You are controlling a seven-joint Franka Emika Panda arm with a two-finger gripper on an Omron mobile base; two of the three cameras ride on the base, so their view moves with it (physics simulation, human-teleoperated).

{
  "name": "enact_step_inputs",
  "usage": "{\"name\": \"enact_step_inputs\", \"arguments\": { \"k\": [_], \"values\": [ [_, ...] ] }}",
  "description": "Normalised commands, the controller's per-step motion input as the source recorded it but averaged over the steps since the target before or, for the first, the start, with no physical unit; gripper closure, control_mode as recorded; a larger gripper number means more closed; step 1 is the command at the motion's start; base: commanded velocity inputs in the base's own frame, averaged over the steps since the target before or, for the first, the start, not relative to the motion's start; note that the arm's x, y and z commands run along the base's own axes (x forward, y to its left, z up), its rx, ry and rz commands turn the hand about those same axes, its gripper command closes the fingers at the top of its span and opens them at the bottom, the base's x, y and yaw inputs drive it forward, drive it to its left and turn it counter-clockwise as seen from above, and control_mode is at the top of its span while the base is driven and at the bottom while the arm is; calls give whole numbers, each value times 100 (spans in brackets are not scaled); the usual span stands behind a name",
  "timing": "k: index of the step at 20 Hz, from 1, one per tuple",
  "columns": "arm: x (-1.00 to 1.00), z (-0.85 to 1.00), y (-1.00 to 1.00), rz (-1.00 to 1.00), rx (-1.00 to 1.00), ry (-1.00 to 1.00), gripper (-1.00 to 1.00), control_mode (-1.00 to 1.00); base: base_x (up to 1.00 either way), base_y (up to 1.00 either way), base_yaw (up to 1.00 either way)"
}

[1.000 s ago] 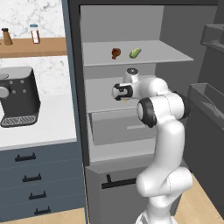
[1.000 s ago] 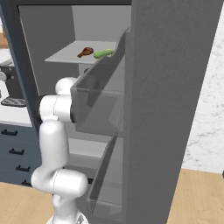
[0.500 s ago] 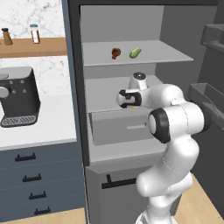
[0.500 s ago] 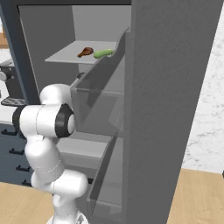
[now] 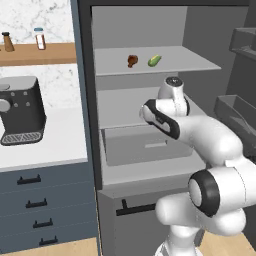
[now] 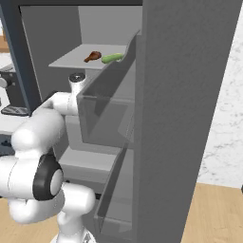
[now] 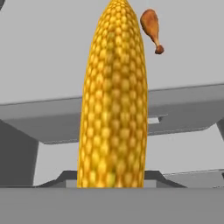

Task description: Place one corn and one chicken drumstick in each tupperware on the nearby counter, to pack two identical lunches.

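Observation:
In the hand view a bare yellow-orange corn (image 7: 113,100) stands upright, held at its base. My gripper (image 5: 146,111) is shut on it, inside the open fridge at the middle shelf. Behind the cob an orange-brown chicken drumstick (image 7: 149,26) with a thin bone end lies on a grey fridge shelf. On the top shelf lie a darker drumstick (image 5: 132,60) (image 6: 93,56) and a green-husked corn (image 5: 154,60) (image 6: 112,58). The white counter (image 5: 55,142) lies to the left of the fridge. The tupperware is out of view.
A black coffee machine (image 5: 20,110) stands on the counter, under a wooden wall shelf (image 5: 35,52) with two small bottles. A grey fridge drawer (image 5: 145,145) sits below my hand. The open fridge door with clear bins (image 6: 107,95) stands close on the right.
My arm has folded, its elbow swinging down and towards the cameras. The hand has edged slightly right and stays at the middle shelf. The food on the top shelf has not moved.

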Motion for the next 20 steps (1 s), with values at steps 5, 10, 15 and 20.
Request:
{"name": "enact_step_inputs", "arguments": {
  "k": [5, 10, 15, 20],
  "values": [
    [-100, 35, 0, 1, 0, 6, 100, -100, 0, 0, 0],
    [-100, -3, 0, 4, 0, 0, 100, -100, 0, 0, 0],
    [-20, -4, 0, 3, 0, 0, 100, 100, -80, 2, 14],
    [0, 0, 0, 0, 0, 0, 100, 100, -61, 78, 15]
  ]
}}
